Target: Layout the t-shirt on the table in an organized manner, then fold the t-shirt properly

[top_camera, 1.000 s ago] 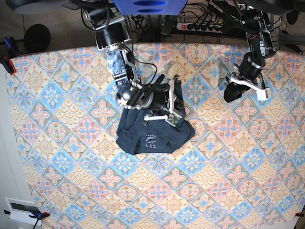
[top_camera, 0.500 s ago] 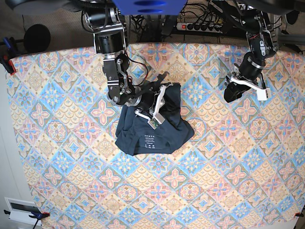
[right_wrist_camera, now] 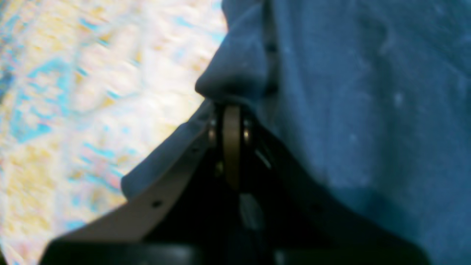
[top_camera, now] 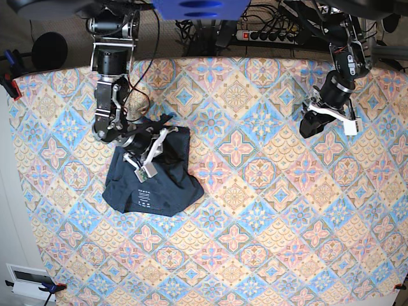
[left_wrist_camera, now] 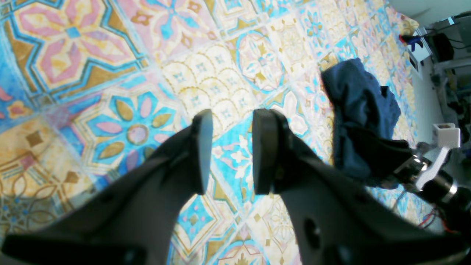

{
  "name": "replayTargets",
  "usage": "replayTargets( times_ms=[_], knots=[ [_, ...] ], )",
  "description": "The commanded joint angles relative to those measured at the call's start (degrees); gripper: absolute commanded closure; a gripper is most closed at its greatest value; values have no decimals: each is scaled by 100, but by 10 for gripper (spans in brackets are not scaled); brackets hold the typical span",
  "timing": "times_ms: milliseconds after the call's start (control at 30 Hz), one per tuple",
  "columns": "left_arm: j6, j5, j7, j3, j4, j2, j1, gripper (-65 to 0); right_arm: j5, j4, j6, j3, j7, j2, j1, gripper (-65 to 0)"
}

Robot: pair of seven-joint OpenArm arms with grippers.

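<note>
The t-shirt (top_camera: 153, 185) is seen bunched in a dark heap on the table (top_camera: 268, 242), toward the left side of the base view and well away from the table's near edge. Pale label text is visible on the fabric near the heap's front edge. The heap's upper right part is drawn up into a corner beside the right gripper (top_camera: 167, 131).

The right gripper (right_wrist_camera: 231, 110) is closed on a fold of the t-shirt (right_wrist_camera: 349, 92); in the right wrist view the jaws are pressed together, with a ridge of cloth pinched at their tips and dark fabric filling the view to the right of them. The patterned cloth is seen blurred to the left of the jaws.

The left gripper (top_camera: 312, 124) is held over the table far from the t-shirt, near the table's far right corner in the base view. Its jaws are set narrowly apart and nothing is held between them; in the left wrist view only the tile pattern of the table (left_wrist_camera: 110, 73) is seen in the gap of the left gripper (left_wrist_camera: 228, 151). In that view the t-shirt (left_wrist_camera: 357, 110) is seen in the distance, with the right arm (left_wrist_camera: 430, 176) beside it.
</note>
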Motion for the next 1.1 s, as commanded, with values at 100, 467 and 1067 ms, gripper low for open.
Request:
replayTargets(
  times_ms=[100, 467, 1067],
  knots=[
    [-43, -96, -116, -23, 114, -67, -26, -164, -127, 12, -224, 12, -338, 772, 23, -10],
    [-43, -96, -116, 12, 114, -59, -26, -164, -118, 513, -224, 56, -408, 957, 23, -10],
    [-34, -61, -116, -23, 870, -59, 862, -163, 1455, 4302, -224, 1612, -2412, 886, -1507, -7]
  ],
)
